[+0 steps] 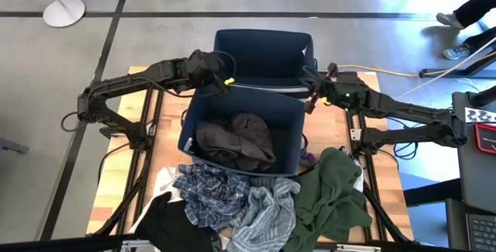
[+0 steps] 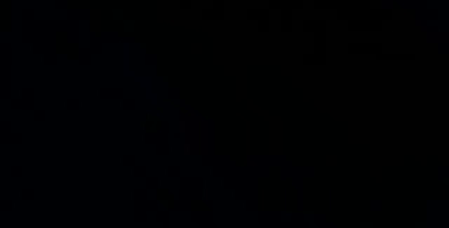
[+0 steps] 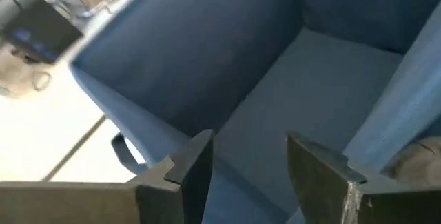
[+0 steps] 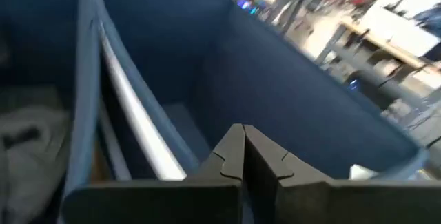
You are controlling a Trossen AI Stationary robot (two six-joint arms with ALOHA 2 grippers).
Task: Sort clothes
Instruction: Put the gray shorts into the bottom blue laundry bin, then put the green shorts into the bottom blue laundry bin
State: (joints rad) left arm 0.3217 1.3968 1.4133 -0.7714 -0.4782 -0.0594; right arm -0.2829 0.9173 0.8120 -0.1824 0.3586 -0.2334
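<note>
Two navy bins stand mid-table: the far bin (image 1: pixel 263 50) shows only its bare inside (image 3: pixel 289 65), and the near bin (image 1: pixel 190 124) holds a brown-grey garment (image 1: pixel 236 142). A pale strip (image 1: pixel 263 88) lies between them. Along the near edge lie a plaid garment (image 1: pixel 209 190), a striped one (image 1: pixel 263 217), an olive green one (image 1: pixel 333 194), a black one (image 1: pixel 167 225) and a bit of white one (image 1: pixel 164 181). My left gripper (image 1: pixel 221 77) (image 3: pixel 248 145) is open and empty over the far bin's near left corner. My right gripper (image 1: pixel 310 81) (image 4: pixel 242 129) is shut and empty at that bin's right rim.
The low view is black. The bins' upright walls stand between the two grippers. A person's legs (image 1: pixel 465 12) and cables show on the floor beyond the table's far right. A round stand base (image 1: pixel 63 12) sits on the floor at far left.
</note>
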